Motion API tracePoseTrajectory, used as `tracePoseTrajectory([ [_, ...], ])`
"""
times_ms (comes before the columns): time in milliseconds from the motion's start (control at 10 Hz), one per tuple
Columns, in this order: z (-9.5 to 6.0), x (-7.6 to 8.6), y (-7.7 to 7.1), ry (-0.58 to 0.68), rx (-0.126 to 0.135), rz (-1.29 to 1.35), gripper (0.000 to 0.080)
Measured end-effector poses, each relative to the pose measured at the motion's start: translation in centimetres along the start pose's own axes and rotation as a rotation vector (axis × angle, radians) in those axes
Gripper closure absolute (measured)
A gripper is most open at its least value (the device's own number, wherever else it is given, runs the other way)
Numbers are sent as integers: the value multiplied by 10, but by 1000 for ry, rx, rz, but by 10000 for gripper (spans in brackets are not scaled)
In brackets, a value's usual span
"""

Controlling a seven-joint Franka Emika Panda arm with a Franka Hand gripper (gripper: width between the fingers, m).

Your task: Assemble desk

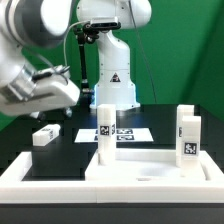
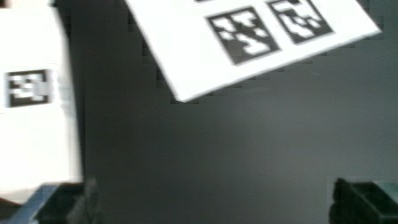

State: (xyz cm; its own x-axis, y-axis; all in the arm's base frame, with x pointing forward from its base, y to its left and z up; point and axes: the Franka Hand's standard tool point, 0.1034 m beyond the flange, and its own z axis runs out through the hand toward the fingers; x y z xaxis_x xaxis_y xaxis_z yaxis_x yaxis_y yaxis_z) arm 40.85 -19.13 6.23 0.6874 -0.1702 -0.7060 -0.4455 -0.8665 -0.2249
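Observation:
The white desk slab [image 1: 150, 165] lies flat at the front. Three tagged leg blocks stand upright on it: one [image 1: 104, 124] at its far corner on the exterior view's left, and two [image 1: 186, 120] [image 1: 189, 143] on the exterior view's right. A fourth leg block [image 1: 44, 136] lies loose on the black table to the left. My gripper [image 1: 68, 95] hangs low at the left, above the table and near the loose leg block. In the wrist view the gripper [image 2: 210, 205] is open, with its dark fingertips [image 2: 365, 200] wide apart and only bare table between them. A white tagged part [image 2: 27, 88] shows at the edge of the wrist view; I cannot tell which part it is.
The marker board [image 1: 122, 132] lies behind the slab and also shows in the wrist view [image 2: 249, 40]. A raised white border rim [image 1: 25, 178] runs along the front and the left. The robot's white base [image 1: 113, 70] stands at the back.

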Motion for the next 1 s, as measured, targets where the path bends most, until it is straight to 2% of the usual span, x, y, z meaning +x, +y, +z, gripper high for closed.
tracePoseTrajectory([
  [100,10,-4,28,-128,-8,16,151],
  [200,10,2,46,-191,-43,32,151],
  [400,11,8,51,-204,-62,35,151],
  [700,12,10,53,-198,-66,40,151],
  [1000,43,16,59,-202,-82,48,151],
])
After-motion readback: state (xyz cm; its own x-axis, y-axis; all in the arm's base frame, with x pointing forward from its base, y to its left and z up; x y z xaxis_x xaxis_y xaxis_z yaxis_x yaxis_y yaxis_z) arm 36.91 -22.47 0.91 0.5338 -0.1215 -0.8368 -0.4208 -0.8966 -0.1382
